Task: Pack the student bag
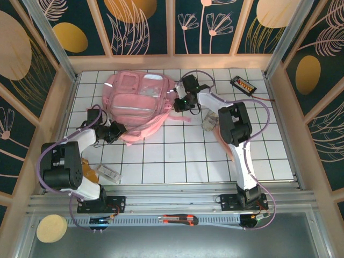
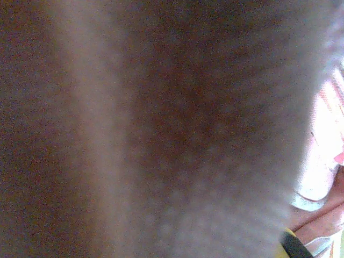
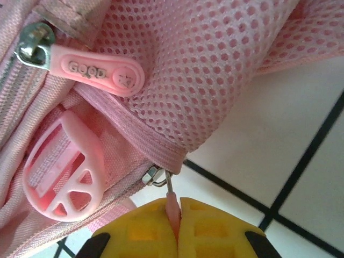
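"Pink fabric, soft all over. Where did the student bag [image 1: 137, 102] lie?"

"Flat on the white-tiled worktop [image 1: 215, 161], front pockets up. The right pincer [image 3: 177, 215] was at the bag's right edge. Its yellow pads were pressed together on the thin pink zip pull [image 3: 171, 200], just below the mesh side pocket [image 3: 215, 70]."

"And the left pincer [image 1: 114, 130]?"

"At the bag's near-left corner, against the straps. Its own camera gave only blurred cloth close up, so I could not tell whether it gripped anything or merely touched."

"How would the bag handle?"

"Limp and light, I judged. It would sag, and slide on the smooth tiles rather than resist. Tugging the zip from one side would likely drag the whole bag along, so the far side wanted pinning at a seam or strap, where the cloth is doubled. The pull tab looked small and slick, so it needed a firm, straight draw along the zip line or it might slip free. The mesh could snag."
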Action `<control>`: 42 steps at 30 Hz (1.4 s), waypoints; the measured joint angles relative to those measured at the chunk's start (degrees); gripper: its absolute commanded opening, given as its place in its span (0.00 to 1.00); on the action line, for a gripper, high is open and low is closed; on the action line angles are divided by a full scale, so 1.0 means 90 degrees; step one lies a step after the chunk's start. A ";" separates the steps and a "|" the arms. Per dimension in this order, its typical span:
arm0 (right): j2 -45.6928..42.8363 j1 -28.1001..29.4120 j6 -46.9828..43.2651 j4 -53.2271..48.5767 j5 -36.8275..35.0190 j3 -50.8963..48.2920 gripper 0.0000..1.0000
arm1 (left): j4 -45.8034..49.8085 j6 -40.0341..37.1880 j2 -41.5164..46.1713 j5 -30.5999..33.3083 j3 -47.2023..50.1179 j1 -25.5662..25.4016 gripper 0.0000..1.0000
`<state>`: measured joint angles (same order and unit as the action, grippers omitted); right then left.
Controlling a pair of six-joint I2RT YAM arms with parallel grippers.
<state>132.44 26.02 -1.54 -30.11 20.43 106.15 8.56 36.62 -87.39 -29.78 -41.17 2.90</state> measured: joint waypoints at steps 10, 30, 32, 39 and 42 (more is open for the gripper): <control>-0.1248 -0.1018 -0.0136 0.0102 -0.0406 -0.1022 0.89 | 0.0804 -0.0270 0.0767 0.0272 -0.0017 0.0255 0.99; -0.0141 0.0058 -0.4163 0.2956 0.1008 -0.0935 0.73 | 0.1593 -0.0095 0.0495 0.0823 -0.1991 0.0000 0.99; -0.0046 0.0102 -0.4223 0.3070 0.0979 -0.0886 0.72 | 0.1481 -0.0007 0.0282 0.0789 -0.1991 -0.0053 0.99; 0.0219 0.0211 -0.4454 0.3281 0.0879 -0.0578 0.62 | 0.1180 0.0058 -0.0296 0.0741 -0.1919 -0.0121 0.99; 0.0245 0.0248 -0.4561 0.3310 0.0879 -0.0561 0.51 | 0.1132 0.0058 -0.0386 0.0741 -0.1831 -0.0121 0.99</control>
<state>134.65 28.25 -42.59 -0.32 28.34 101.10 18.74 37.15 -90.87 -23.11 -57.65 1.80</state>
